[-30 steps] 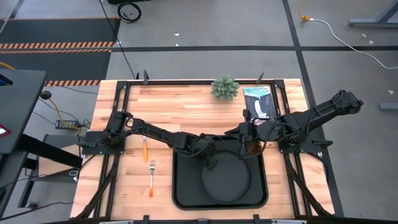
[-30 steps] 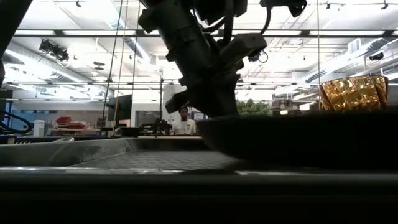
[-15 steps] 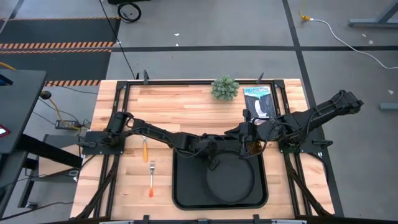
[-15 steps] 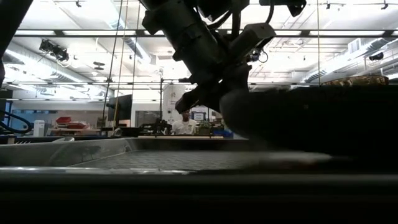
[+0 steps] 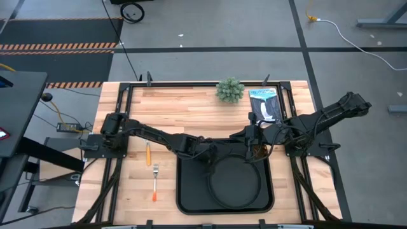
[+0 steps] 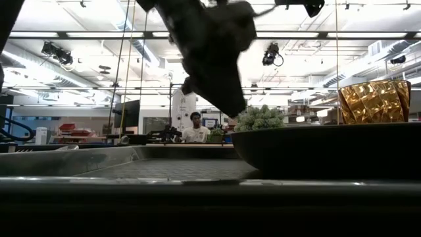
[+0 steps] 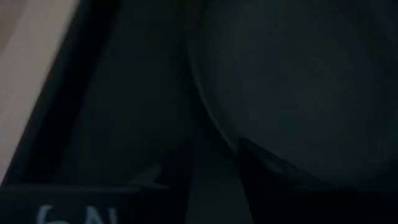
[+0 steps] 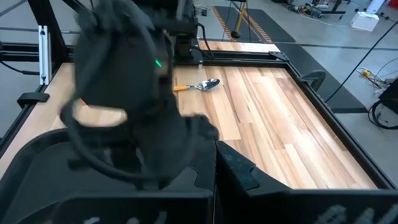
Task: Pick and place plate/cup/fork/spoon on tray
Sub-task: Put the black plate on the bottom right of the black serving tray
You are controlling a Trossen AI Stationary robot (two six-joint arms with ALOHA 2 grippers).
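Note:
The round black plate lies flat on the black tray, which rests on the wooden table. My left gripper hangs open just above the plate's far-left rim, clear of it in the low view. The amber cup stands at the tray's far right corner, behind the plate. My right gripper is shut well above the cup, clear of it. The spoon and the fork lie on the wood left of the tray.
A small green plant and a blue-and-white booklet sit at the table's far edge. Bare wood stretches left of the tray around the cutlery. A person stands far off in the room behind.
My left gripper has opened and let go of the plate, then risen and drawn back a little toward the table's left. The plate, held tipped above the tray before, now lies flat on it.

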